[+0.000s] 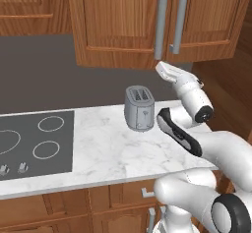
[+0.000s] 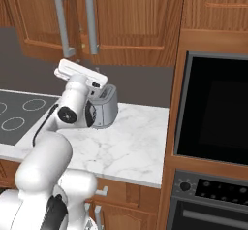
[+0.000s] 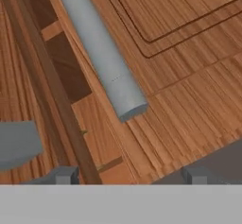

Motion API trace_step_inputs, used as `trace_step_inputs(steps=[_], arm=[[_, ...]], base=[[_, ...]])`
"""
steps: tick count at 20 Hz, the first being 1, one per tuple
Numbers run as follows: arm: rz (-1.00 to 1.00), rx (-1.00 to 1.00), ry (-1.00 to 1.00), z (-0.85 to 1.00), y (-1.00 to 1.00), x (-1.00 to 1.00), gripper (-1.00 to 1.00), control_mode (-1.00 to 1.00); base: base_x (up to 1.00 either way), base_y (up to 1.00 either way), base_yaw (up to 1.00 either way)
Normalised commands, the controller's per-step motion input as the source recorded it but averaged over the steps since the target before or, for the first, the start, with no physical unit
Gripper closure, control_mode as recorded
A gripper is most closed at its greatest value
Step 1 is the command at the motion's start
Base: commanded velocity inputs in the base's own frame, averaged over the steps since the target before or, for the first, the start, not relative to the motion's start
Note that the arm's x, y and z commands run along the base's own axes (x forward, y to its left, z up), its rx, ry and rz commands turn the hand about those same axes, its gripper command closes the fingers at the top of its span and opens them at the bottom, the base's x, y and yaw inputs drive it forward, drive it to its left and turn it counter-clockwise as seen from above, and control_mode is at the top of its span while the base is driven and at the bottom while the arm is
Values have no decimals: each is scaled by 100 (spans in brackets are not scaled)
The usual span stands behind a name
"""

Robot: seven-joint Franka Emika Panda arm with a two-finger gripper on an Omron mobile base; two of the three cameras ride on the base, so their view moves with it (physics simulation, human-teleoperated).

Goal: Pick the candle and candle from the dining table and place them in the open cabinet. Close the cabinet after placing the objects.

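The reddish-brown wall cabinet (image 1: pixel 123 25) hangs above the counter, and in both base views its two panelled doors look slightly ajar. My gripper (image 1: pixel 160 66) is raised to the doors' lower edge, just under the two long grey bar handles (image 1: pixel 179 20). In the hand view my gripper (image 3: pixel 131 175) is open, its fingertips (image 3: pixel 66 173) wide apart just short of the lower end of one handle (image 3: pixel 111 72). The other handle (image 3: pixel 19 142) shows at the left. Nothing is held. The candles and the dining table are out of view.
A grey toaster (image 1: pixel 139 108) stands on the marble counter (image 1: pixel 113 148) under my arm. A black hob (image 1: pixel 34 138) lies to the left. A black built-in oven (image 2: pixel 215 112) in a wooden column stands at the right. Low cabinets run below the counter.
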Motion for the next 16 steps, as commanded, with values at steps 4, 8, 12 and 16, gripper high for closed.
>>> trace_step_inputs(steps=[4, 8, 12, 16], arm=[[15, -9, 0, 14, 1, 58, -100, -100], [12, -6, 0, 21, 0, 63, -100, -100], [10, -8, 0, 18, 0, 70, -100, -100], [9, -7, 0, 7, 0, 84, -100, -100]], base=[[0, 0, 0], [0, 0, 0], [0, 0, 0], [0, 0, 0]])
